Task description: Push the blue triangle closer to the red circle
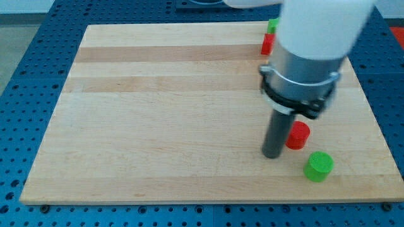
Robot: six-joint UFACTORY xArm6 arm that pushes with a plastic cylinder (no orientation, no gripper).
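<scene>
The arm (312,44) comes down from the view's top right over the wooden table (158,107), a white housing above a grey collar and black clamp, ending in a dark rod. The tip (273,155) rests on the wood toward the view's lower right. There is no pincer on this arm, so nothing can be said of one being apart or together; the rod is all that shows.

The red circle (298,135) stands just beside the rod on its right, touching it or very nearly so; the gap cannot be judged from this angle. Its left edge is partly hidden by the rod. A green cylinder (319,166) sits a little lower and further to the view's right, near the red circle but apart from it.

At the table's top edge, a red block (268,44) shows beside the arm's housing, with a green block (273,25) just above it; both are cut off by the arm, so their shapes cannot be made out.

The blue triangle does not show anywhere in the view. Where it lies, which way it points and how its long axis runs cannot be told; the arm's body covers a good part of the table's right side.
</scene>
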